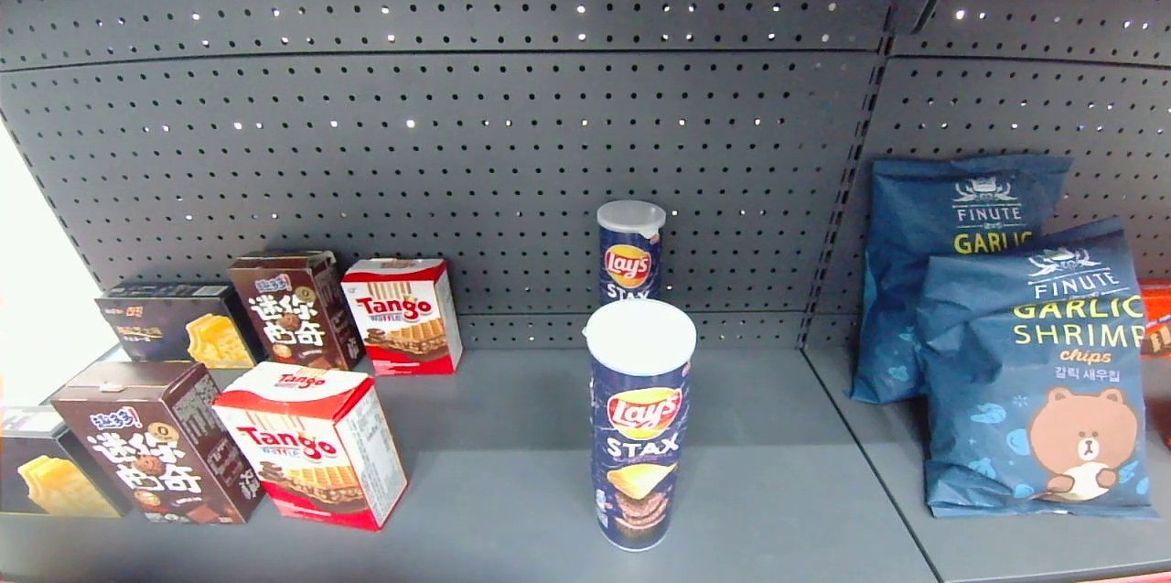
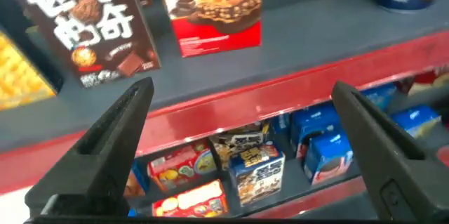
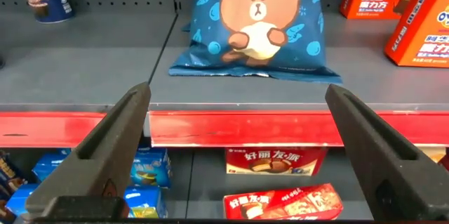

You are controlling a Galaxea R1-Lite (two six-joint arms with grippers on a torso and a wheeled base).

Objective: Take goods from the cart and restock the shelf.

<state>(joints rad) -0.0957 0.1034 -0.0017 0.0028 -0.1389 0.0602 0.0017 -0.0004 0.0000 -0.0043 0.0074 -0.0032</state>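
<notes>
Shelf (image 1: pixel 778 437) part stocked, bare gaps around front chip can (image 1: pixel 639 423); left tool (image 2: pixel 242 89), right tool (image 3: pixel 236 92) both apart, empty

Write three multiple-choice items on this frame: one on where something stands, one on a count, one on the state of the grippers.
1. Where does the front chip can stand on the shelf?
A. Between the red-and-white wafer boxes and the blue bags
B. Left of all the boxes
C. Lying on top of the bags

2. How many red-and-white wafer boxes stand on that shelf?
A. One
B. Two
C. Four

3. In what state are the left gripper and the right gripper?
A. Both open, holding nothing
B. Left shut on a box
C. Right shut on a bag

Answers:
1 A: the head view shows the can upright mid-shelf, with the boxes to its left and the bags to its right.
2 B: one stands near the front edge and one farther back.
3 A: each wrist view shows its jaws wide apart with nothing between them.
</notes>
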